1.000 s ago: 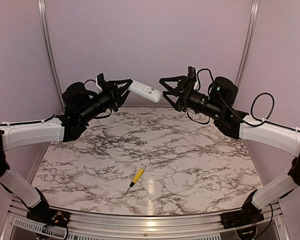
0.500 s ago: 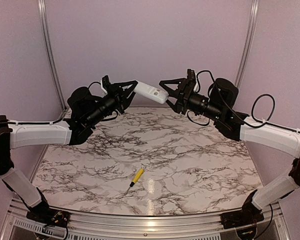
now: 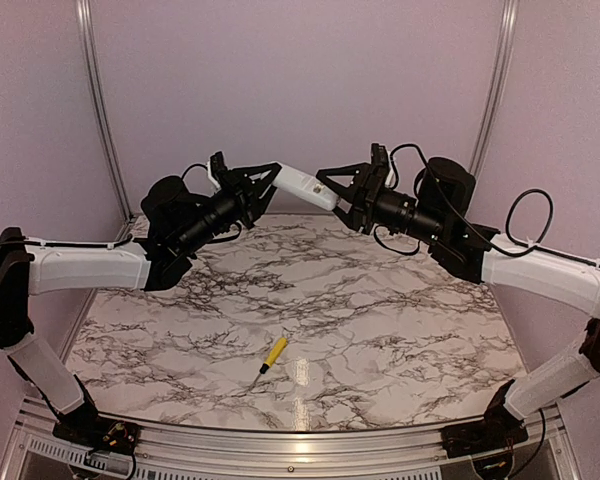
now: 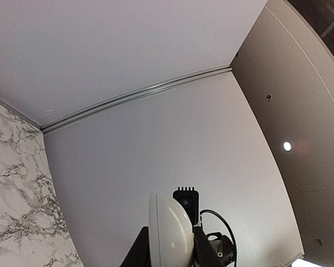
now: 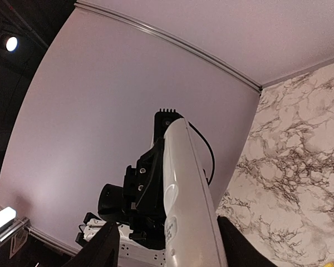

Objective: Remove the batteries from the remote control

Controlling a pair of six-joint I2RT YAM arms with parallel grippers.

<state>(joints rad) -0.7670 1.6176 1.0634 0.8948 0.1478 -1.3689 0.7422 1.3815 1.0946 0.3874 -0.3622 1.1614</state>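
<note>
With left claw (image 3: 268, 183) pinching one end of the slim white plastic remote control (image 3: 302, 184) aloft above the far edge of the marbled worktop (image 3: 380, 320) and right claw (image 3: 329, 189) spread astride the other end, close squarely on its long sides without twisting it loose.

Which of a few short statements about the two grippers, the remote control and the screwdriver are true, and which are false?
1. The left gripper holds the remote control in the air. True.
2. The remote control rests on the table. False: it is held above the table.
3. The right gripper holds the screwdriver. False: the screwdriver lies on the table near the front edge, and nothing touches it.
4. The right gripper's fingers stand on both sides of the remote control's free end. True.
</note>
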